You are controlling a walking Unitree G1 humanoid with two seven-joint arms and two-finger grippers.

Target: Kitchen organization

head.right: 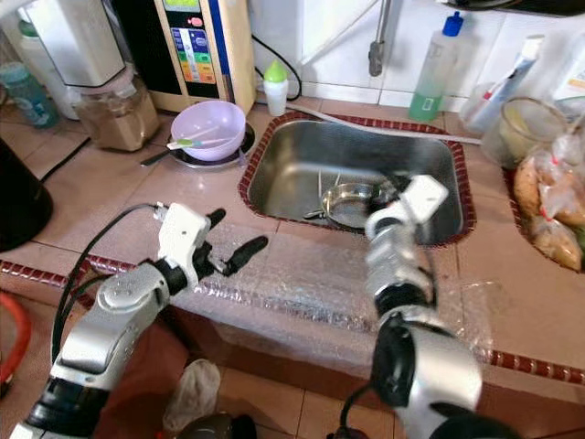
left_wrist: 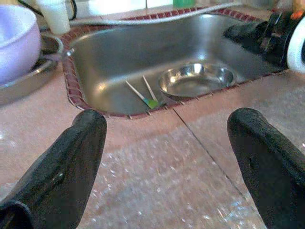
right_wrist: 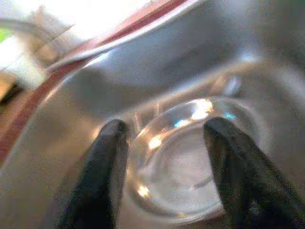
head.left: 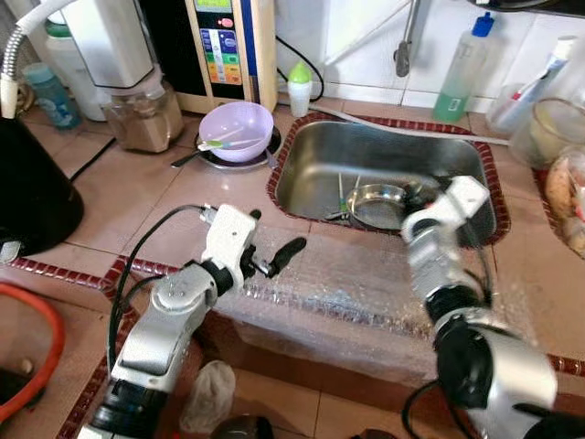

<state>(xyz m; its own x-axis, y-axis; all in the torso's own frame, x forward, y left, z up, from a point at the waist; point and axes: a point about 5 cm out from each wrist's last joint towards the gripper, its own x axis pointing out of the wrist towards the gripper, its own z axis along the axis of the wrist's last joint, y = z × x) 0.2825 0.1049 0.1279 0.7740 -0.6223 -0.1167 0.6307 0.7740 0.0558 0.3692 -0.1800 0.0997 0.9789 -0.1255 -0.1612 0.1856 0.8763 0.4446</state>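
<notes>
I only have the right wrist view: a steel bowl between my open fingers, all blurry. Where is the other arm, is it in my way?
Observer: No. The left end effector is open above the bubble wrap on the counter edge in front of the sink, outside the basin.
Operator: Anything else in the basin near the bowl?
Observer: Yes, thin green-tipped utensils lie on the sink floor just to the robot's left of the steel bowl.
Operator: And where is there other dishware on the counter?
Observer: A purple bowl sits on the counter to the left of the sink, with a utensil inside it.
</notes>
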